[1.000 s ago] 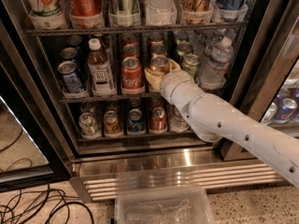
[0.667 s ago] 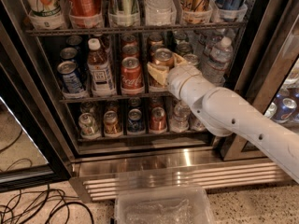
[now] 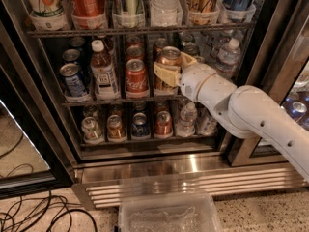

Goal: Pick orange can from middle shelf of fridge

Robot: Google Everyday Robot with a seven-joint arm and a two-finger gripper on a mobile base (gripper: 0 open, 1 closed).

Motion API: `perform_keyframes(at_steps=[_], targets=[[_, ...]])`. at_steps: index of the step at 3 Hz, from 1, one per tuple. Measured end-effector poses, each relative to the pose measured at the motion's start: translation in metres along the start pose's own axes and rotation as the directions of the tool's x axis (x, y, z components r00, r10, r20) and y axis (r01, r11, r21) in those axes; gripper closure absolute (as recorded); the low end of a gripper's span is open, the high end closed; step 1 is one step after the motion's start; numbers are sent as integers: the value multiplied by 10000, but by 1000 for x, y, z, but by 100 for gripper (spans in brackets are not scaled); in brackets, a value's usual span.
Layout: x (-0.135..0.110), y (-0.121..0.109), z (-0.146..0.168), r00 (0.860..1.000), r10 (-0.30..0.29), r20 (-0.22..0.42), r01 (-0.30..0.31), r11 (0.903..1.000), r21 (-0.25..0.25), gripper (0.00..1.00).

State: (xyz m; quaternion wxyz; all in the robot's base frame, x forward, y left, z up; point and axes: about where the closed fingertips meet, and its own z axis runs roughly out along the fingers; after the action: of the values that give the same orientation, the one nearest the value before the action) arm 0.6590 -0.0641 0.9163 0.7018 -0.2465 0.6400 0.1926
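The orange can [image 3: 169, 58] is on the middle shelf [image 3: 96, 101] of the fridge [image 3: 145, 164], just right of a red Coca-Cola can [image 3: 136, 76]. My gripper [image 3: 170, 68] reaches in from the right on a white arm. Its pale fingers [image 3: 165, 75] are shut around the can's body, one in front at the left and one behind at the right. The can's silver lid shows above the fingers. It sits higher than the neighbouring cans, and its base is hidden behind the gripper.
A brown bottle [image 3: 102, 72] and a blue can [image 3: 72, 80] stand left on the same shelf, and a water bottle [image 3: 226, 57] stands right. Racks above and below hold several drinks. A clear plastic bin [image 3: 166, 214] and cables [image 3: 38, 216] lie on the floor.
The gripper has closed on the orange can and moved up and slightly right with it, so the can now stands higher than a second ago.
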Motion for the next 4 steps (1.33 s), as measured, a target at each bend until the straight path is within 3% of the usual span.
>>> perform_keyframes(at_steps=[1,2,3,4], targets=[[11,38,-9,9912,1303,-241,-1325,9802,-1472,100],[27,73,-17,9687,2414,-584,-2482,9320,-2642,100],[31,89,-25,9584,2669,-1009,-2853,8931,-3478,100],[31,89,-25,9584,2669,-1009,-2853,8931,-3479,100]])
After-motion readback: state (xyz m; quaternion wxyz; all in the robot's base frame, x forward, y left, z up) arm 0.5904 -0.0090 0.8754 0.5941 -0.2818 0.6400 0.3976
